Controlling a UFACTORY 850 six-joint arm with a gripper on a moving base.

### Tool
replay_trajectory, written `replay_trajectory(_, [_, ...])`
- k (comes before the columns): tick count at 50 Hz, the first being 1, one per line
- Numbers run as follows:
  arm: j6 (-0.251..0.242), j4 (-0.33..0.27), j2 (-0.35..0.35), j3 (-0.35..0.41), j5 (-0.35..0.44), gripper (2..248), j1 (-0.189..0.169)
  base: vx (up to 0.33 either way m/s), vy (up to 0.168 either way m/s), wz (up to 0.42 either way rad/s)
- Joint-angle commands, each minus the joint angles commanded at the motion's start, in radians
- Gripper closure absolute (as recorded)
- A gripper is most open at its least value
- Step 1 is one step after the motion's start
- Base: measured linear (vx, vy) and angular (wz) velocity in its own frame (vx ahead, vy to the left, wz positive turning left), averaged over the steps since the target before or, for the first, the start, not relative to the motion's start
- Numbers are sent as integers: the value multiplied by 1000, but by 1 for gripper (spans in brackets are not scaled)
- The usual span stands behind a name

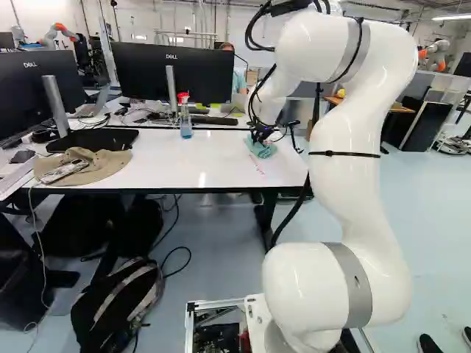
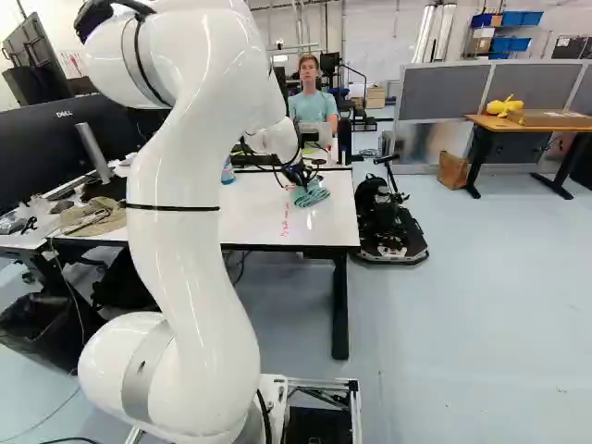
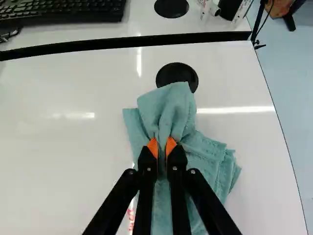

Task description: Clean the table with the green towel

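My gripper (image 2: pixel 298 174) is low over the right end of the white table (image 1: pixel 169 163). The green towel (image 2: pixel 311 196) lies bunched on the tabletop beneath it. In the wrist view, the gripper (image 3: pixel 162 146) is shut on a raised fold of the towel (image 3: pixel 173 110), with cloth pinched between the orange pads. Loose folds spread out to one side of the fingers. Red marks (image 2: pixel 285 220) run along the tabletop beside the towel, partly visible past a finger in the wrist view. What lies under the cloth is hidden.
A spray bottle (image 1: pixel 185 121) and a brown hat (image 1: pixel 85 168) stand on the table, with monitors (image 1: pixel 151 73) behind. Past the towel is a black round cover (image 3: pixel 177 76). A backpack (image 1: pixel 118 305) lies on the floor. Another robot (image 1: pixel 57 31) stands far back.
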Motion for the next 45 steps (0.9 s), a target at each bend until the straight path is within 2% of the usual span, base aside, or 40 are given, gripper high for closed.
replay_trajectory(11, [0, 0, 41, 54, 0, 212, -12, 0, 0, 0])
replay_trajectory(25, [0, 0, 72, 95, 0, 212, -47, 0, 0, 0])
replay_trajectory(45, [0, 0, 42, 56, 0, 212, -101, 0, 0, 0])
